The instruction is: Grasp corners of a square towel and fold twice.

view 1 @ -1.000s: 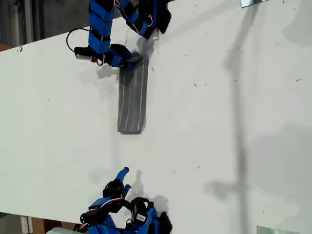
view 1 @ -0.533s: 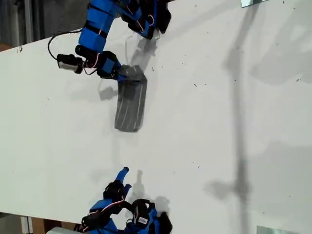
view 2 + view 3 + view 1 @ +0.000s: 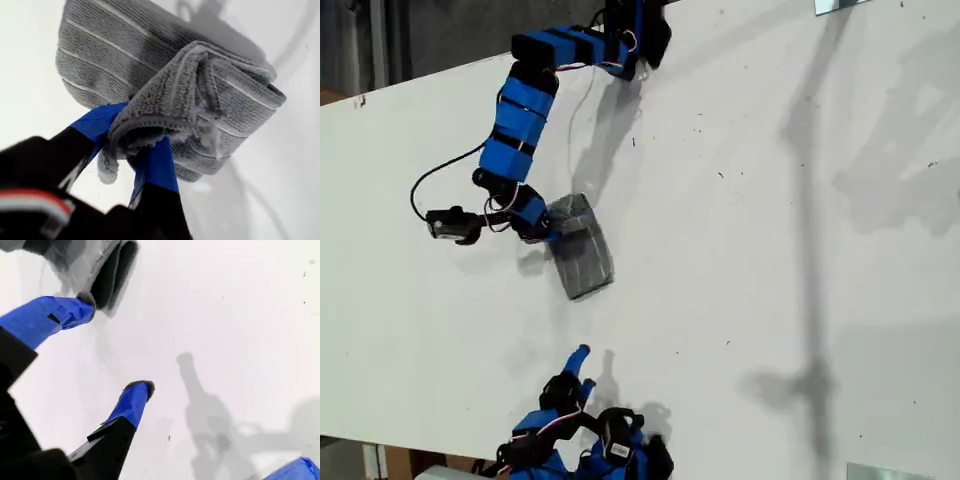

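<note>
Tool (image 3: 137,145) on 1 folded towel (image 3: 578,256)

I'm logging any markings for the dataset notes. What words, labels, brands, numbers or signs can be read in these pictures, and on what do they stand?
None can be read.
The towel, held in my first tool, shows only pale stripes, no tag or print.
The arm segments and the white table carry no legible lettering; the table's dark specks are marks, not text.
My second tool bears no label either.
</note>
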### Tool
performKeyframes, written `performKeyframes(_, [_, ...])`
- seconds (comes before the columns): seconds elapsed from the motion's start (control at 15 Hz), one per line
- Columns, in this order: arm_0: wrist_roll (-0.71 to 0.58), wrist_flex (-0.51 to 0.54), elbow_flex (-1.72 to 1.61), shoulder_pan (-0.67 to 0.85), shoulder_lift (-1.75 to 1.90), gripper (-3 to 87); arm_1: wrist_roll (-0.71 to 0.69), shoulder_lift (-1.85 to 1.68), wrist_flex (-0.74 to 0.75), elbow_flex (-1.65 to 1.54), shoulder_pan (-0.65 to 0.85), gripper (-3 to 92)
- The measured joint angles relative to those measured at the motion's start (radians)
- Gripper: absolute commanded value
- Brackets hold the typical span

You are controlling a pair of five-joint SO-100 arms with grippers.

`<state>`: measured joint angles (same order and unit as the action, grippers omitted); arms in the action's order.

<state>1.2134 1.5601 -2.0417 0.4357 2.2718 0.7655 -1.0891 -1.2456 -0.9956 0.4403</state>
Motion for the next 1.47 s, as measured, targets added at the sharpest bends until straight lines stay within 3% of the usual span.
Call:
performKeyframes(0.27, [0.003,-0.028,-0.011,0.000,-0.002,29.7,-0.109,-0.092,0.156,-0.012,-0.084,-0.1])
performKeyframes(0.47, [0.020,-0.064,-0.012,0.021,-0.084,27.2,-0.081,-0.106,0.156,-0.074,-0.086,-0.1])
performKeyframes(0.8, [-0.005,-0.107,0.155,0.028,-0.368,27.6,0.172,-0.411,-0.014,-0.476,0.072,-0.1])
performKeyframes(1.07, [-0.023,-0.101,0.310,-0.017,-0.509,28.1,0.414,-0.733,-0.278,-0.706,0.235,-0.1])
performKeyframes(1.2, [-0.025,-0.081,0.362,-0.041,-0.545,28.3,0.563,-0.854,-0.304,-0.834,0.291,-0.1])
performKeyframes(1.47, [-0.044,-0.038,0.383,-0.051,-0.545,27.4,0.699,-1.114,-0.298,-1.049,0.316,-0.1])
